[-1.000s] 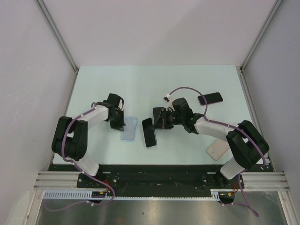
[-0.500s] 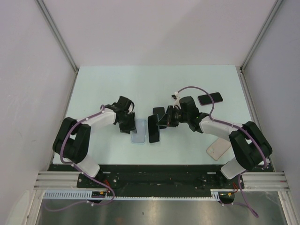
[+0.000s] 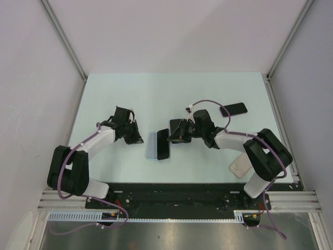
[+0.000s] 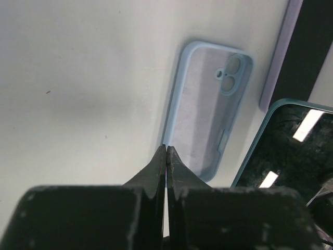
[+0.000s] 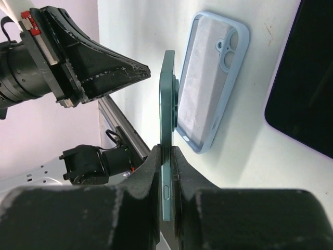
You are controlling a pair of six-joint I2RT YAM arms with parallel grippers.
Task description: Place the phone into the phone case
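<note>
Seating the phone is the step in hand. The right fingers (image 5: 154,169) pinch the dark teal phone (image 5: 167,104) by its edge and hold it tilted over the light-blue silicone phone case (image 5: 208,88). The case lies open side up on the pale table (image 3: 171,94), toward the middle of its near edge. The left fingers (image 4: 156,167) are pressed together, empty, just beside the case. Next, I judge, the phone must be laid flat, aligned with the rim and pressed in.

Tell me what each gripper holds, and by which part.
Right gripper pinches the phone across its flat faces, near the middle of one long side. Left gripper is shut on nothing, tips by the phone case.
</note>
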